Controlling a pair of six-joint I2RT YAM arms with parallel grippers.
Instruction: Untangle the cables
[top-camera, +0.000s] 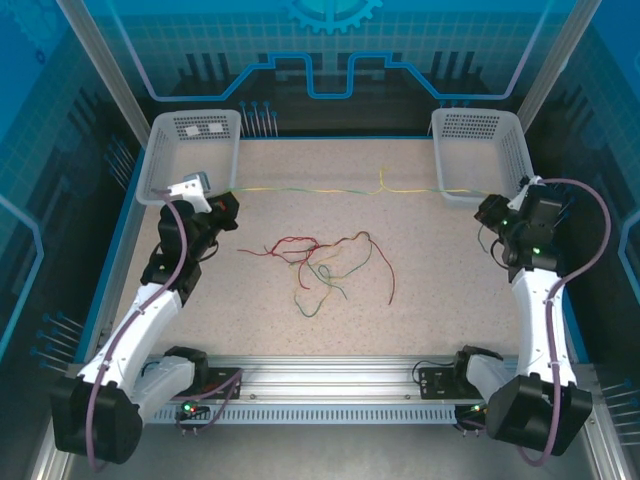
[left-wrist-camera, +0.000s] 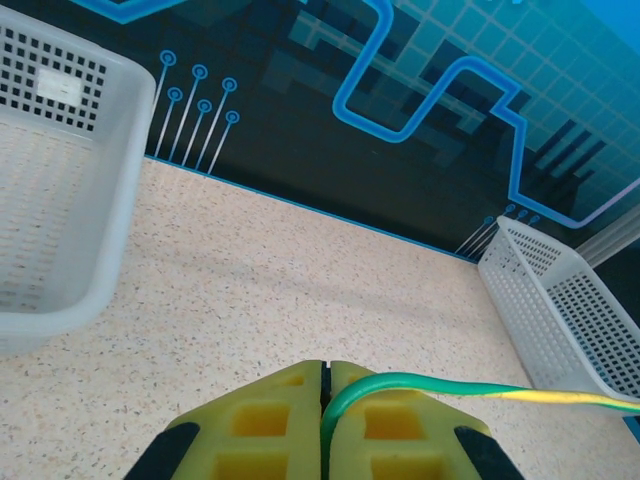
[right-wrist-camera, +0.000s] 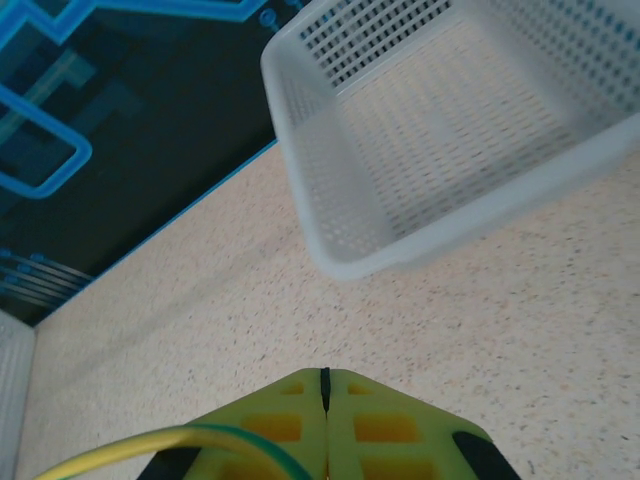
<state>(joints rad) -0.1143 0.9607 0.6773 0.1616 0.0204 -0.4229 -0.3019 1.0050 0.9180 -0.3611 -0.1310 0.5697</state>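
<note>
Left gripper (left-wrist-camera: 323, 372) clamped on green-yellow cable (left-wrist-camera: 480, 385); right gripper (right-wrist-camera: 324, 378) pinches a second one. Cables stretched across upper frame (top view); remaining cables (top-camera: 320, 265) tangled at centre.

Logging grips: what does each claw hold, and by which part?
Two yellow-green cables, caught together between them: the left claw pinches one near its left end, the right claw the other near its right end.
</note>
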